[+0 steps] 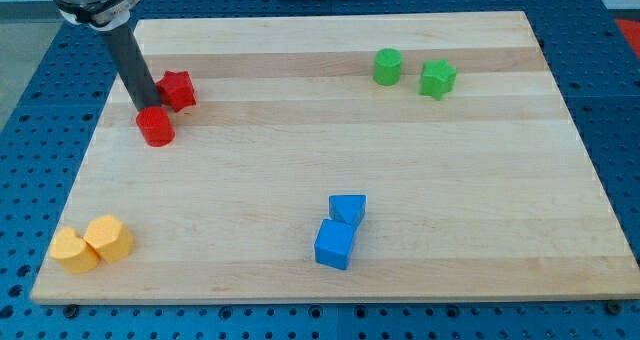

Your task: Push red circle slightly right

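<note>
The red circle (156,127) lies near the view's upper left on the wooden board (330,130). A red star-like block (177,89) sits just up and to the right of it. My tip (144,110) is at the red circle's upper left edge, touching or nearly touching it, and just left of the red star-like block. The dark rod rises from there toward the view's top left.
A green circle (388,66) and a green star (437,78) sit at the upper right. A blue triangle (348,209) and a blue cube (335,244) sit at the lower middle. Two yellow blocks (92,244) sit at the lower left corner.
</note>
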`<move>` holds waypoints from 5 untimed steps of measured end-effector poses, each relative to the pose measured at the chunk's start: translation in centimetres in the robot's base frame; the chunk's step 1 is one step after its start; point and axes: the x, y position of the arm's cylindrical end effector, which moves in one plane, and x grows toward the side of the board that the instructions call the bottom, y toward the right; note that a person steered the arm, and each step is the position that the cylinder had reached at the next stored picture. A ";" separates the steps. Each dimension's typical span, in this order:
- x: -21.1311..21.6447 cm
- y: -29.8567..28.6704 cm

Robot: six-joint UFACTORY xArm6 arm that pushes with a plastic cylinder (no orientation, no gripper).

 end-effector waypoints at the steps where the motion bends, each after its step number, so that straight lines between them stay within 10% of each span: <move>1: -3.4 0.0; 5: 3.4 -4.7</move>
